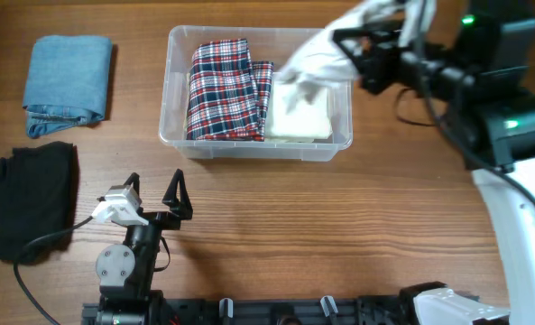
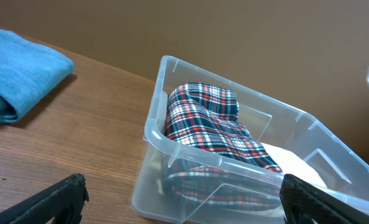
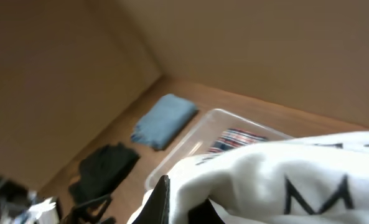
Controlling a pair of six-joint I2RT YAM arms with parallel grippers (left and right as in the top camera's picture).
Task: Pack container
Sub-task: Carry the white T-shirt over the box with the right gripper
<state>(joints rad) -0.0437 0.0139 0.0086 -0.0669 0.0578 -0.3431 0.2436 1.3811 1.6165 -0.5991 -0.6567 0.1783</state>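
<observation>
Wooden table (image 1: 339,226): container (image 1: 164,90) long axis left-right; left gripper (image 1: 155,186) spread; right gripper (image 1: 353,56) pinching white garment (image 1: 314,60).

Looks like a robotics lab bench, not someone's home. There's a bare wood-grain table (image 1: 339,226), a plain tan wall (image 2: 246,31) behind it, a black mounting rail (image 1: 276,311) along the near edge, and a loose cable (image 1: 46,244) trailing from the left arm (image 1: 127,257).
</observation>
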